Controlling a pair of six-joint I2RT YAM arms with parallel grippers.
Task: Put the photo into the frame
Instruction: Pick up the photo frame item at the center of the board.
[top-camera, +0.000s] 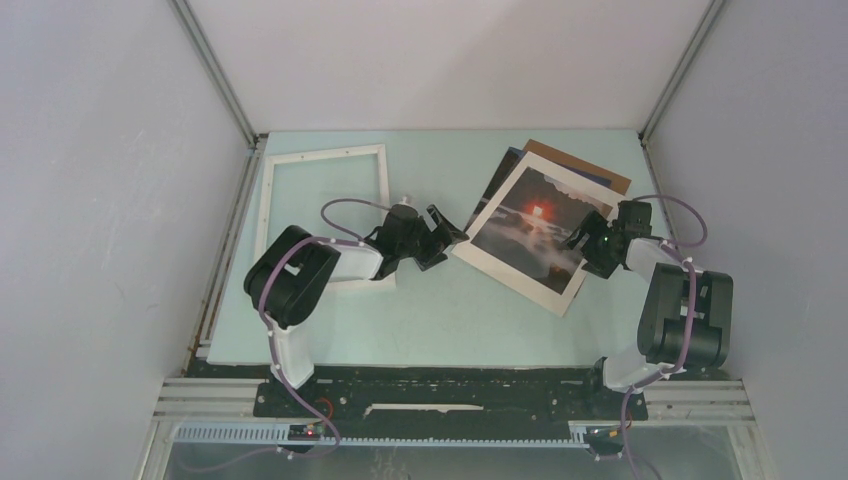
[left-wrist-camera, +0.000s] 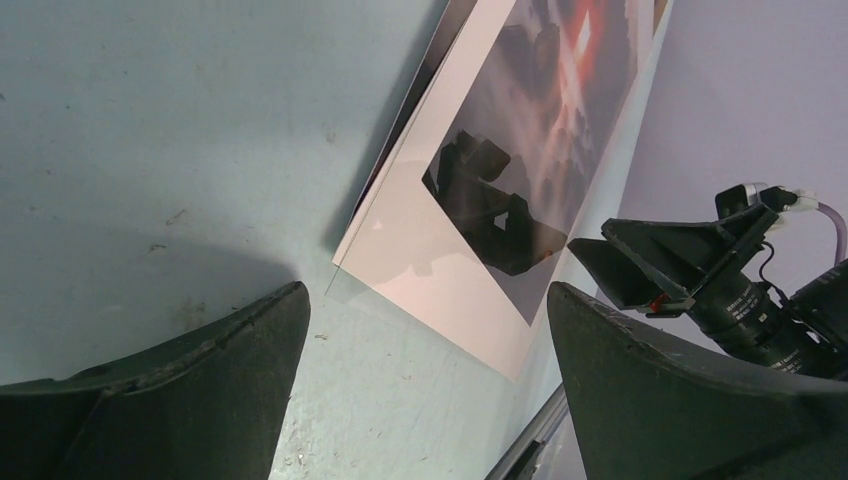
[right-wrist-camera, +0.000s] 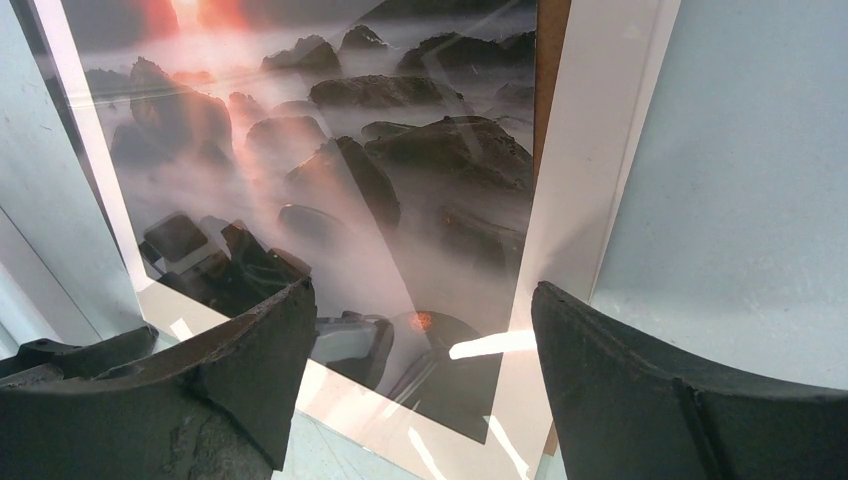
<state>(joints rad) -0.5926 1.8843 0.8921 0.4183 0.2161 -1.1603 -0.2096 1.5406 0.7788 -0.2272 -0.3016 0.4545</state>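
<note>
The photo (top-camera: 535, 228), a dark misty landscape with a red glow and a wide white border, lies tilted on the table right of centre. The white frame (top-camera: 325, 153) lies flat at the back left, partly hidden by my left arm. My left gripper (top-camera: 455, 237) is open just off the photo's left corner, and nothing is between its fingers. In the left wrist view the photo (left-wrist-camera: 480, 180) lies ahead of that gripper (left-wrist-camera: 428, 300). My right gripper (top-camera: 580, 241) is open over the photo's right edge. In the right wrist view the photo (right-wrist-camera: 350, 180) lies below the gripper (right-wrist-camera: 425, 300).
A brown backing board (top-camera: 597, 172) sticks out from under the photo at the back right, with a dark sheet (top-camera: 498, 176) at its left. Grey walls close in the table (top-camera: 430, 310) on both sides. The right arm's camera (left-wrist-camera: 745, 300) shows in the left wrist view.
</note>
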